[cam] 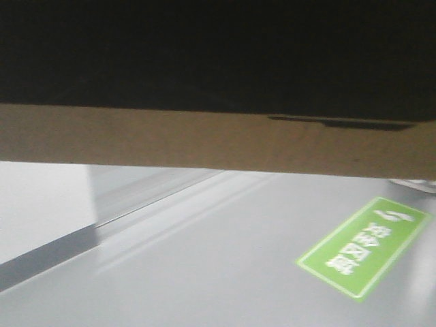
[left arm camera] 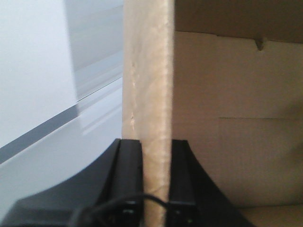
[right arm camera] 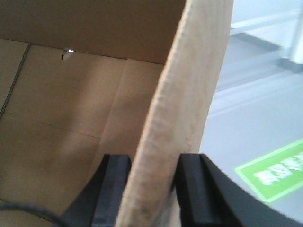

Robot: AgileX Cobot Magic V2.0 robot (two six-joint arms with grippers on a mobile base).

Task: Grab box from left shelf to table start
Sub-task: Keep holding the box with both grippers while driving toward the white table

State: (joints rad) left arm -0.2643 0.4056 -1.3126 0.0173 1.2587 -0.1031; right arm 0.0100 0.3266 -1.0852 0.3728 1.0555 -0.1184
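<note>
The box (cam: 204,136) fills the top of the front view, black panel above and brown card below, with grey floor (cam: 204,272) and a green sign (cam: 364,246) beyond. The left gripper (left arm camera: 155,142) pinches one upright wall; the right gripper (right arm camera: 152,158) clamps another wall — bare cardboard interior beside each.

My front camera faces forward and downward, close up against the box (cam: 204,139), which fills its upper half above grey floor (cam: 204,272). My left wrist camera looks out along my left gripper (left arm camera: 156,147), very near one box wall. My right wrist camera does likewise over my right gripper (right arm camera: 152,163). Front and right views share the green floor sign (cam: 364,246).
</note>
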